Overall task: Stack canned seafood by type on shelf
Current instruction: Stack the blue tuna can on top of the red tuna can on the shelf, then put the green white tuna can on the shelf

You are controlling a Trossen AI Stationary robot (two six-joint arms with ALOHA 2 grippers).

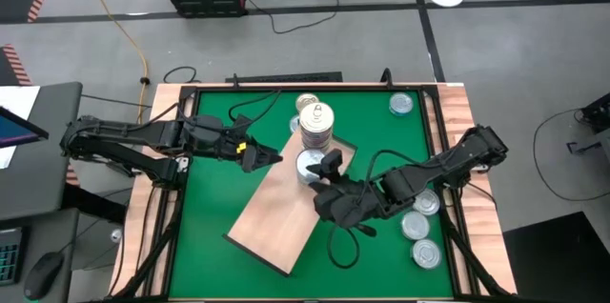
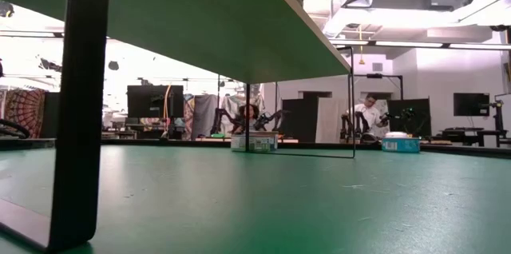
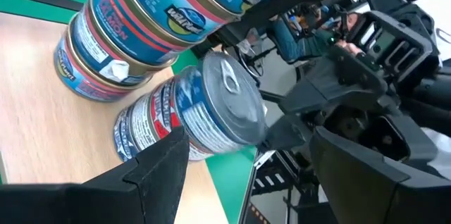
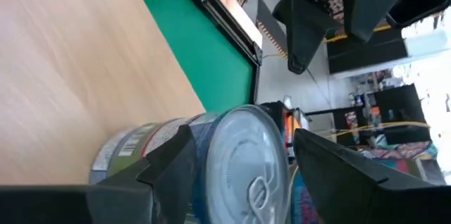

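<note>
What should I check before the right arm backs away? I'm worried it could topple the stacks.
1. Right gripper open, fingers on either side of the silver-lidded tin: ok.
2. That tin resting on a matching tin on the shelf: ok.
3. Both fingers clear of the tin's sides: cannot tell.
4. Taller stack right beside it standing upright: ok.
5. Left gripper open, empty, off both stacks: ok.
6. All tins shelved: not ok, loose tins lie on the table's right side.
</note>
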